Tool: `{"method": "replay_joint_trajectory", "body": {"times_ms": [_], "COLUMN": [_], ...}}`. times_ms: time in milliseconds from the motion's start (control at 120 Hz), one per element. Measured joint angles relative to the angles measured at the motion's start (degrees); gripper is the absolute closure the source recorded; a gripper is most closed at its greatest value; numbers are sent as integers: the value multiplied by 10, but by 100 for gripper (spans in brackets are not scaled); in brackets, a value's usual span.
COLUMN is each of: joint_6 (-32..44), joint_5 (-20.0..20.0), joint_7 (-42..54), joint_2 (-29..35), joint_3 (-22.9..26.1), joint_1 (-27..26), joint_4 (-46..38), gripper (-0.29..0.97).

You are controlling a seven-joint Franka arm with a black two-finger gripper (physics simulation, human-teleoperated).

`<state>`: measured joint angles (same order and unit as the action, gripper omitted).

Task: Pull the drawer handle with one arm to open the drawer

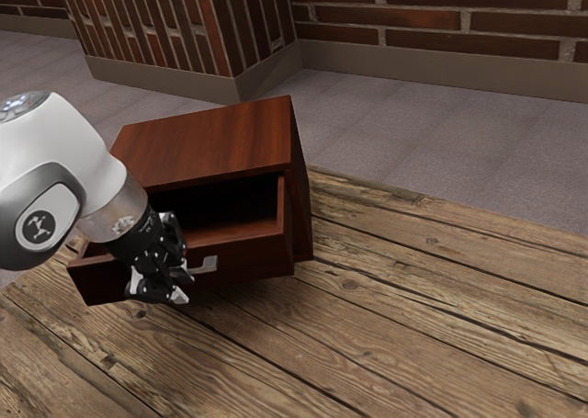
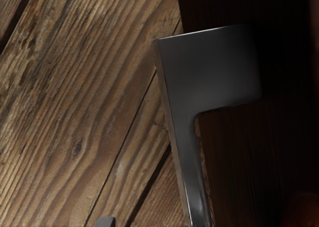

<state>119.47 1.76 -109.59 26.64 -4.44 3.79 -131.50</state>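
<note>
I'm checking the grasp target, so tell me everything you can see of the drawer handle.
The drawer handle is a flat, grey, metal-looking bar with a squared leg bending back to the dark wooden drawer front, leaving a gap behind the bar. It sits on a drawer pulled partly out of the small cabinet, above the plank table. The gripper is at it, covering part of its length in the exterior view.

Exterior view looks down from the arm's side over the table; wrist view (very close) shares that table and the handle.
</note>
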Motion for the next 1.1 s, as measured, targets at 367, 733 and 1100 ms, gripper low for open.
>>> {"method": "replay_joint_trajectory", "body": {"times_ms": [367,733,1100], "joint_6": [0,-1,-2], "joint_5": [-1,-1,-9], "joint_7": [-3,-7,-7], "joint_2": [30,47,58], "joint_3": [10,14,14], "joint_1": [0,0,2], "joint_4": [-27,-42,-42], "gripper": [51,51,45]}}
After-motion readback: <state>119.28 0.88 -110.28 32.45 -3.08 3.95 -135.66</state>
